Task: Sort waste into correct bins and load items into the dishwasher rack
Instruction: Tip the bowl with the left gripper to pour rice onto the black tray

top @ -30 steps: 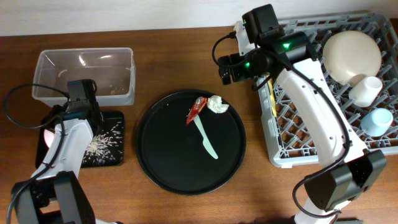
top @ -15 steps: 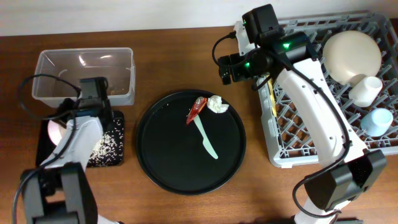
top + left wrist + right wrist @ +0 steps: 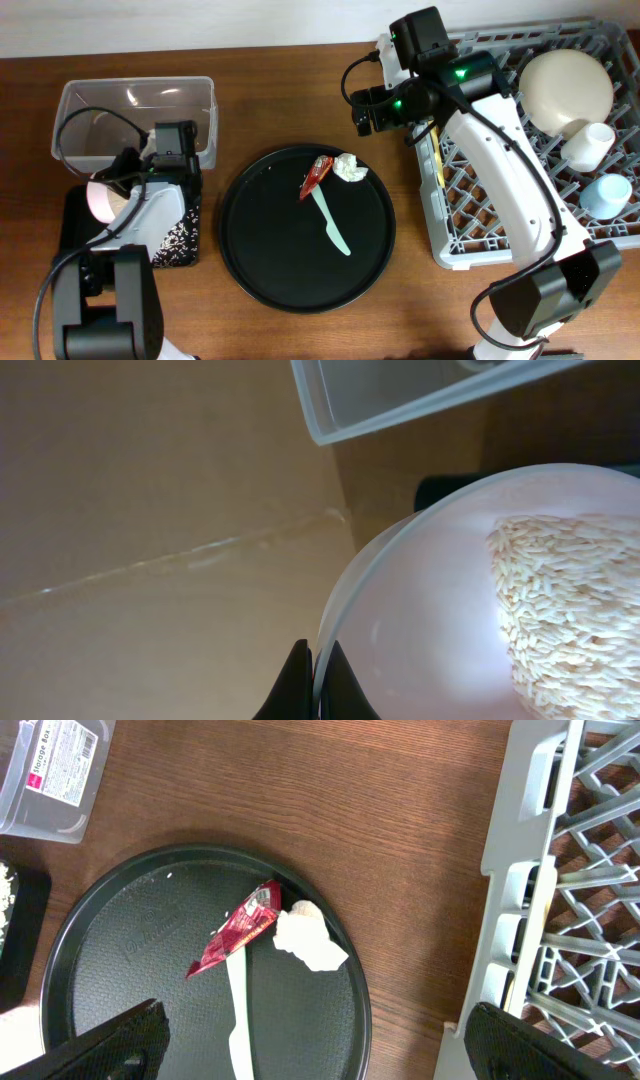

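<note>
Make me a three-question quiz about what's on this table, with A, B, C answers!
1. How many cups sit in the grey rack? A one; B two; C four.
2. What are the left fingers doing? A hanging open, empty; B gripping the grey rack; C pinching the pink bowl by its rim.
3. Where does the mint-green knife lie? A on the round black tray; B in the grey rack; C in the pink bowl.
Answers: 1 B, the white cup and the light-blue cup stand there; 2 C, the left wrist view shows them shut on the rim; 3 A, the overhead view shows it there.
</note>
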Tool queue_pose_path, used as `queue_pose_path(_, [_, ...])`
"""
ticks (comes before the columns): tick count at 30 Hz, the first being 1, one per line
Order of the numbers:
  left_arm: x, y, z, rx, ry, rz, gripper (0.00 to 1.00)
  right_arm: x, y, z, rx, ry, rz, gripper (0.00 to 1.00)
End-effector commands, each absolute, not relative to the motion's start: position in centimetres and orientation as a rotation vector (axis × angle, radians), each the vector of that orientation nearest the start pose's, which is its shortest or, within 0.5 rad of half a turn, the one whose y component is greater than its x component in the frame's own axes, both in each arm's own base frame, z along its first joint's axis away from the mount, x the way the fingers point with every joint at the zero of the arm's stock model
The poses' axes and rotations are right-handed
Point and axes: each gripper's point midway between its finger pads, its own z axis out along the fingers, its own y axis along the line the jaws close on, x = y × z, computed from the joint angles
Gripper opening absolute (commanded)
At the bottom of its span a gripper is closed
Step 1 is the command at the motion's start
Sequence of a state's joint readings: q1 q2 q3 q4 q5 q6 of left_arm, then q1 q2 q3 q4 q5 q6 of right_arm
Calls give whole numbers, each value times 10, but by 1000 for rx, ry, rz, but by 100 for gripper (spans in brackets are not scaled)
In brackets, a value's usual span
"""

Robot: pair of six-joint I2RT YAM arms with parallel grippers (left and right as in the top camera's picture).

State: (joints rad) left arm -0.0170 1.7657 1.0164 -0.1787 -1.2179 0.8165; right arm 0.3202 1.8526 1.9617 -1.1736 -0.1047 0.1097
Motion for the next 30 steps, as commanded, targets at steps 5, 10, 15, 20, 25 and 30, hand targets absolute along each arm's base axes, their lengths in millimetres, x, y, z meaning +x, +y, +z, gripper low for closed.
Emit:
queue_pose_path(5, [363, 151, 131, 573, 2454, 1907, 1, 423, 158, 253, -295, 2598, 283, 98])
queue_pose_path(10, [366, 149, 137, 580, 2434, 1918, 1, 423, 158, 253, -295, 2597, 283, 98])
queue_pose_path(15, [370, 141, 142, 660, 2413, 1922, 1, 423, 158, 254, -295, 2594, 284, 98])
queue_pose_path(20, [372, 138, 149, 702, 2390, 1975, 1, 424, 158, 254, -295, 2594, 284, 98])
queue_pose_path(25, [383, 127, 167, 788, 2314, 2073, 1, 424, 157, 254, -294, 2593, 283, 98])
queue_pose_path(30, [383, 127, 172, 767, 2303, 2103, 1, 424, 157, 254, -293, 2594, 279, 98])
